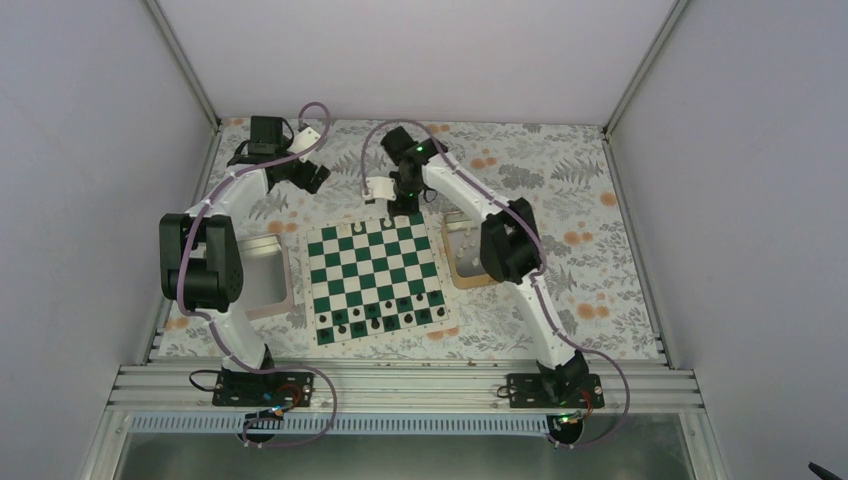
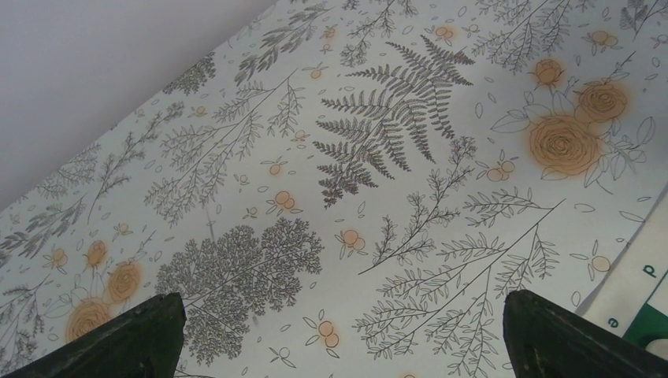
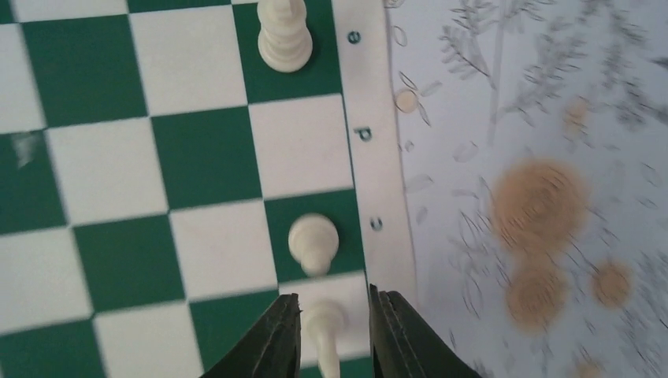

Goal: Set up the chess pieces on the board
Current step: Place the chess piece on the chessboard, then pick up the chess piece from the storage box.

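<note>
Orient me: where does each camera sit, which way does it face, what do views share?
Top external: above, behind bases, looking down at chessboard; both arms show.
Left wrist: over floral tablecloth, facing it obliquely; open left jaws' tips show.
Right wrist: above chessboard's far edge, looking down; right jaws straddle white piece.
Shared: both wrists see the lettered border.

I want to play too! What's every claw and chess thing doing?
Left black two-finger gripper: wide open, empty.
Small cream chess piece: upright on an edge square.
Right black two-finger gripper: slightly open around that piece.
Green-and-white chessboard: flat, partly set.
Black chess pieces: standing on near rows.
</note>
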